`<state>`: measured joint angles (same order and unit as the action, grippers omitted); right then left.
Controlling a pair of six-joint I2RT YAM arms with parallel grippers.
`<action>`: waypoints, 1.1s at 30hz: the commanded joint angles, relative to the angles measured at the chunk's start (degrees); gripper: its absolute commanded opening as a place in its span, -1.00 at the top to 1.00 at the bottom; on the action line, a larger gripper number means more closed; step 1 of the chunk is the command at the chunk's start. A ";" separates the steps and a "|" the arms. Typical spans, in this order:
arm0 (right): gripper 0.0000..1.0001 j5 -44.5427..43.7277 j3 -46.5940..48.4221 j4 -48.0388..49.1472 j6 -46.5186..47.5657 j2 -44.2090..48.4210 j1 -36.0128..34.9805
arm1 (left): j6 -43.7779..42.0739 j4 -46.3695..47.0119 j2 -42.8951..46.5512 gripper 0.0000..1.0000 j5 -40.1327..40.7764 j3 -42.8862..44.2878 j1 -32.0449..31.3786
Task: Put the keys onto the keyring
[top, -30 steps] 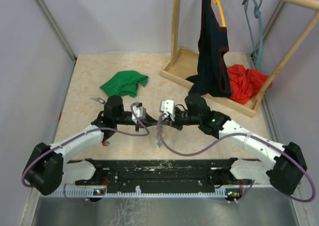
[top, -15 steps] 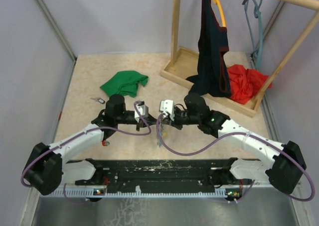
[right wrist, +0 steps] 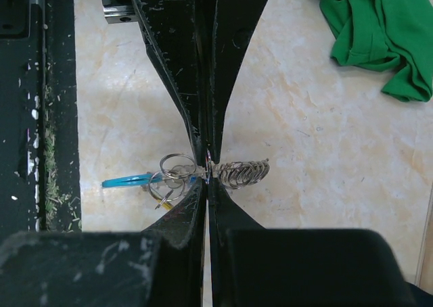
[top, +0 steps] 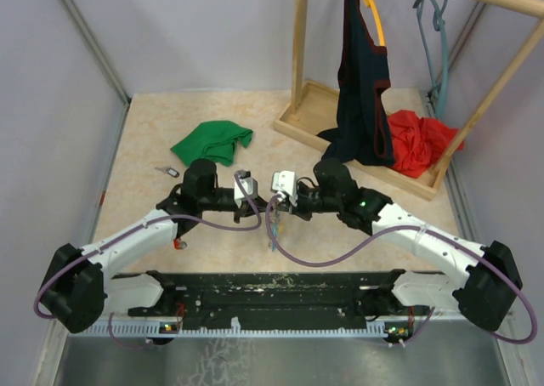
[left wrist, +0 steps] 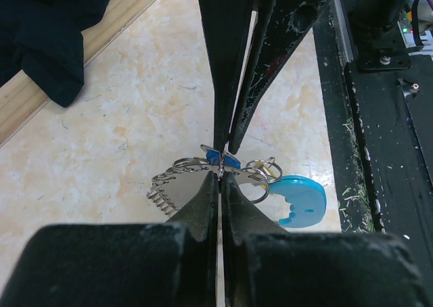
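The keyring (left wrist: pixel 169 191), a loop of silvery metal chain with a light blue band (right wrist: pixel 125 180), hangs above the beige worktop (left wrist: pixel 115 117), nearer you than the crumpled green cloth (right wrist: pixel 379 30). Your left hand (left wrist: pixel 219 177) and right hand (right wrist: pixel 206 182) are pressed together on it, tip to tip, a tiny blue-headed key (left wrist: pixel 215 159) between them. Expect it light, limp, slippery; pinch a ring's edge, never loose chain

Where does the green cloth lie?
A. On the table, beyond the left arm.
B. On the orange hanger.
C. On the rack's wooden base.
A: the green cloth lies crumpled on the table, clear of the wooden base, which holds a red cloth.
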<state>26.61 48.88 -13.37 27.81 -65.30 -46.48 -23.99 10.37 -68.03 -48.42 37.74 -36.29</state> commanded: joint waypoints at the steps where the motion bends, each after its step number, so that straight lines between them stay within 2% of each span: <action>1: 1.00 0.86 3.76 2.05 1.49 0.51 -1.30 | -0.71 -1.74 -0.14 0.99 1.13 2.45 -1.01; 33: 1.00 -4.72 2.44 -0.31 6.58 1.37 -4.30 | 8.20 -0.49 -0.46 0.99 11.18 4.27 -1.33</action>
<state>19.97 49.19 -14.46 34.11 -65.30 -49.30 -17.76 7.31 -68.49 -40.66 39.86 -37.52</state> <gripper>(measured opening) 0.007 0.012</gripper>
